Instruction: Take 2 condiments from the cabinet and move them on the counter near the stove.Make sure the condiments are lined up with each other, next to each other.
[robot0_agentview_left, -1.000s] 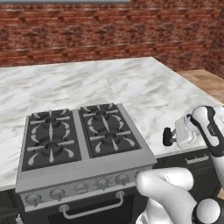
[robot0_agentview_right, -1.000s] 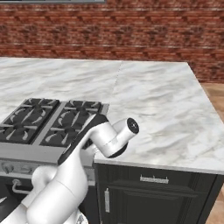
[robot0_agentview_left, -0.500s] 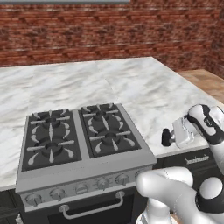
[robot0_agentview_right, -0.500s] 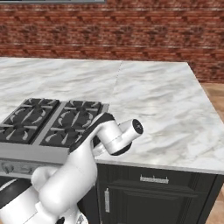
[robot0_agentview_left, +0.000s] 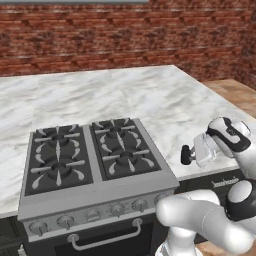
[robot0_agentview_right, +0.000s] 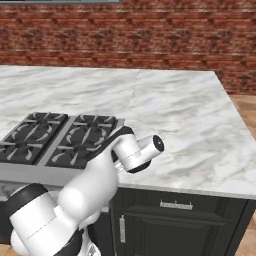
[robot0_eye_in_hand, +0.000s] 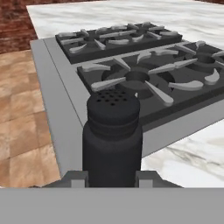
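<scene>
While clamped between the narrowed jaws of the white two-finger gripper (robot0_eye_in_hand: 112, 178), the small black perforated-top shaker bottle (robot0_eye_in_hand: 113, 135) hangs beside the steel four-burner gas stove (robot0_agentview_left: 95, 165), over the veined marble counter (robot0_agentview_left: 165, 100) edge, presumably for placement there.

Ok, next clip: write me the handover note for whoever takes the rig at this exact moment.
Gripper: shut on the black shaker, which it holds upright between the fingers.
Position: the shaker hangs over the front edge of the marble counter, just right of the stove; from these views I cannot tell whether it is touching the counter.
Done: first condiment fetched and brought to the stove.
Left: set the shaker down beside the stove, then fetch the second condiment and stand it right next to the first, in line.
</scene>
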